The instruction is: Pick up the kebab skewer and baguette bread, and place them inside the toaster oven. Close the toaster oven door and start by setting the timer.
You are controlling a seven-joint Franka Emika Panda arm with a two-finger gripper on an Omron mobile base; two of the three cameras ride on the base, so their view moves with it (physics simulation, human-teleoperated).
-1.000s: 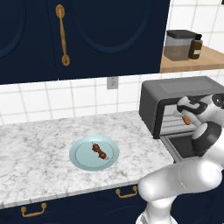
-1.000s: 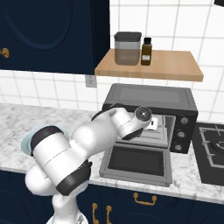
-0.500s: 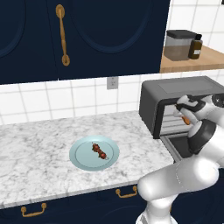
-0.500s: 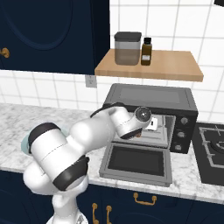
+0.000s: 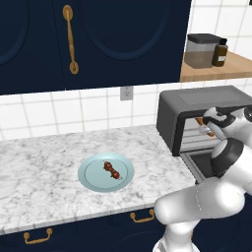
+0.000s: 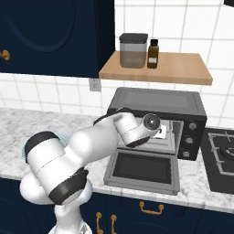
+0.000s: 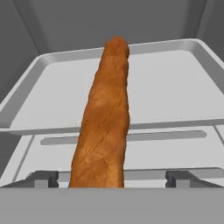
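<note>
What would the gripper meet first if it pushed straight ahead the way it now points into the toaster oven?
The baguette bread: it lies lengthwise between the spread fingers of the gripper, over the grey tray. Beyond it probably comes the toaster oven back wall, though depth is hard to judge.

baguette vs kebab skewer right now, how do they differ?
The baguette bread is a long, smooth orange-brown loaf; the kebab skewer is a short stick of dark red-brown chunks. The baguette lies inside the toaster oven, over its tray; the skewer sits on the blue plate on the counter. Neither is gripped by the gripper.
</note>
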